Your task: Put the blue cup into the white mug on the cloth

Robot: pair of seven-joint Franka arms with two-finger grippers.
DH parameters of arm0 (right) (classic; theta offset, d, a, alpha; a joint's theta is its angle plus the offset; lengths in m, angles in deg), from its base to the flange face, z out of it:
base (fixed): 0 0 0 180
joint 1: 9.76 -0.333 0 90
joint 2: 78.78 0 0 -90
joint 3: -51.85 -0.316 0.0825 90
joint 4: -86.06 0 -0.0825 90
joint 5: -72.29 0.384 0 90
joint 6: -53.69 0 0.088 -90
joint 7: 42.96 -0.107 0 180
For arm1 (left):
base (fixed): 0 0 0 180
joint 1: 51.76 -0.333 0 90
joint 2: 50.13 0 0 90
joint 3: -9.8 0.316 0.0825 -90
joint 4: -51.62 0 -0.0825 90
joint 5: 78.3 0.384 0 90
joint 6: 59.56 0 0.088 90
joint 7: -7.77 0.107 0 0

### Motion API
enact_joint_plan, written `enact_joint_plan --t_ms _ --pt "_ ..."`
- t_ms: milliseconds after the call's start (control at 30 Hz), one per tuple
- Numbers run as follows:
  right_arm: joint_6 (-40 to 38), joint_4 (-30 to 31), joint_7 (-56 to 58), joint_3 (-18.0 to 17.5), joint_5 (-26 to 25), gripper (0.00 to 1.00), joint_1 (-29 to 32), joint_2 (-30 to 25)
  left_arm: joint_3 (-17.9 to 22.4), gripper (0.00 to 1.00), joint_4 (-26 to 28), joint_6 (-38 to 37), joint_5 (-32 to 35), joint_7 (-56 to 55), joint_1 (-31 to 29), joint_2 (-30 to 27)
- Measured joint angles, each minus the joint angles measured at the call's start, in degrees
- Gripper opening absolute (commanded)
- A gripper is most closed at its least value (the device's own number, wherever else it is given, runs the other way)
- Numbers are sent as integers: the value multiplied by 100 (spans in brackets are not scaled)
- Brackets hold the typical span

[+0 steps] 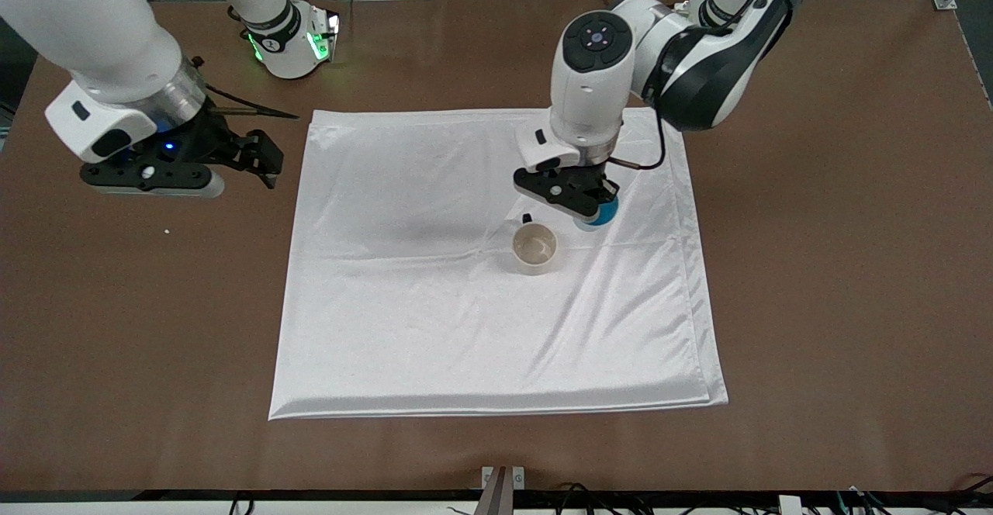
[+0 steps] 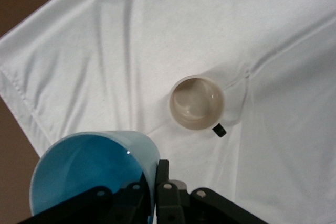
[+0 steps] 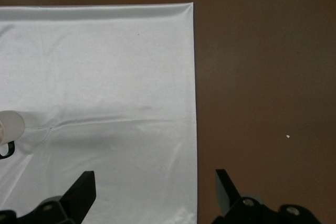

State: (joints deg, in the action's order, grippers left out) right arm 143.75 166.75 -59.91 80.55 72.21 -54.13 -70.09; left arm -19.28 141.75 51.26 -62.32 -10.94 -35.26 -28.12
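Brown table (image 1: 814,267); left tool (image 1: 591,206) grips blue cup (image 1: 599,216); right tool (image 1: 260,160) gapes empty.

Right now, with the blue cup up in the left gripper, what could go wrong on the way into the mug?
1. The left gripper pinches only the blue cup by its rim wall; it may tilt or slip on release.
2. The cup is over the cloth, beside the white mug, not above it; lowering now would probably miss or clip the rim.
3. The mug sits on creased fabric, so a nudge could shift or tip it.

The right gripper waits, open, off the cloth.
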Motion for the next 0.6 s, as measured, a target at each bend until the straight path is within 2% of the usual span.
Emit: enact_joint_plan --t_ms 367,600 --pt "150 200 459 624 3 100 5 -97 25 0 -18 866 149 -228 311 738" --pt "705 617 938 947 48 100 62 -192 45 0 -30 1166 273 -228 334 1095"
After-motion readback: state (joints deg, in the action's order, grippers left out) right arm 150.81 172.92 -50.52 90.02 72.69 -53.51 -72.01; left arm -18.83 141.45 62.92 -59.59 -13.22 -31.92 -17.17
